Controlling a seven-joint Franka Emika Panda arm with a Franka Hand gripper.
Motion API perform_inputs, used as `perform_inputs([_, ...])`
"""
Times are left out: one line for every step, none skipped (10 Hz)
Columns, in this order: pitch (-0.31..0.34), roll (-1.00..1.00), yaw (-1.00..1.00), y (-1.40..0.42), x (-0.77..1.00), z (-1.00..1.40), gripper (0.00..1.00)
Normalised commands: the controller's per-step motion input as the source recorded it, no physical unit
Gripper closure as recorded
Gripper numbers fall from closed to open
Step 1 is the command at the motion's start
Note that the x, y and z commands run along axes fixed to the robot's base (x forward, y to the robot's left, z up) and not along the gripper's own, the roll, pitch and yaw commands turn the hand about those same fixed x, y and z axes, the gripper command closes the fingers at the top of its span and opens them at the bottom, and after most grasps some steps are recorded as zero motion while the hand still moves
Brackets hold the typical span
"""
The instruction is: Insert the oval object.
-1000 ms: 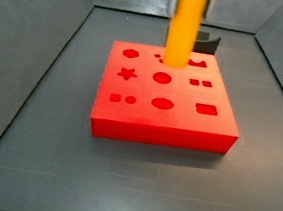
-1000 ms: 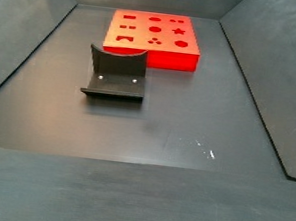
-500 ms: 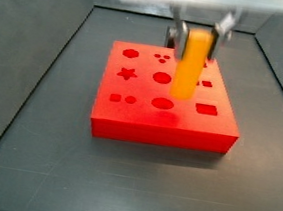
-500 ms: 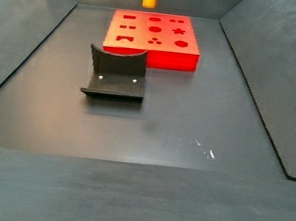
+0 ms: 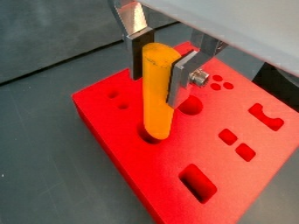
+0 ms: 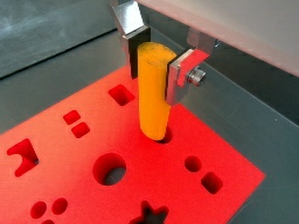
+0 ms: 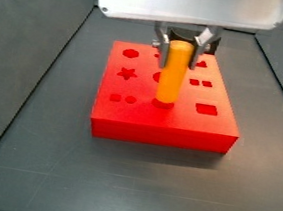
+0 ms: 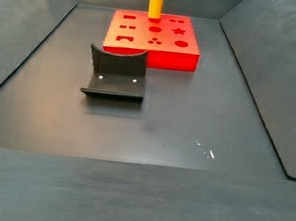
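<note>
My gripper (image 5: 160, 66) is shut on the oval object (image 5: 156, 92), a smooth orange-yellow peg held upright by its top end. The peg's lower tip sits at an oval hole in the red block (image 5: 140, 171). In the other wrist view the gripper (image 6: 158, 61) holds the peg (image 6: 153, 92) with its tip at a hole in the block (image 6: 70, 179). In a side view the gripper (image 7: 182, 41) and peg (image 7: 171, 72) stand over the block's (image 7: 161, 129) middle. In the other side view the peg (image 8: 156, 1) stands at the block's (image 8: 170, 57) far edge.
The dark fixture (image 8: 116, 75) stands on the floor in front of the red block. The block top has several shaped holes, among them a star (image 7: 126, 73) and a rectangle (image 7: 208, 110). Grey walls (image 8: 23, 48) slope up around the dark floor.
The gripper has come down with the peg. The peg's tip, which hung above the block, now meets a hole in the block's top.
</note>
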Motion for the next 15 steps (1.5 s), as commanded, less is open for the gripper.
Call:
perform_inputs([-0.324,-0.37,0.06,0.04,-0.01,-0.13,1.0])
perform_inputs([-0.269,-0.26,0.03,0.03,-0.15,-0.17,1.0])
perform_inputs([-0.194,-0.15,0.0,0.0,-0.18,-0.1,1.0])
perform_inputs([-0.11,-0.04,0.0,0.0,-0.2,-0.01,1.0])
perform_inputs([-0.073,0.0,0.0,0.0,-0.24,-0.06,1.0])
perform_inputs([-0.021,0.0,0.0,0.0,-0.14,-0.1,1.0])
perform_inputs([0.02,0.17,0.0,-0.03,0.0,-0.15,1.0])
perform_inputs([0.283,0.47,0.0,-0.34,0.27,-0.11,1.0])
perform_inputs([0.323,0.35,-0.13,-0.27,0.18,-0.2,1.0])
perform_inputs([0.303,0.26,-0.27,-0.19,0.19,-0.34,1.0])
perform_inputs([0.284,0.24,-0.29,-0.13,0.16,-0.39,1.0])
perform_inputs([0.254,0.23,-0.29,-0.1,0.16,-0.47,1.0])
perform_inputs([0.204,0.17,-0.32,0.0,0.1,-0.61,1.0])
perform_inputs([0.13,0.08,-0.34,0.05,0.01,-0.84,1.0])
perform_inputs([0.069,0.04,-0.33,0.09,0.0,-1.0,1.0])
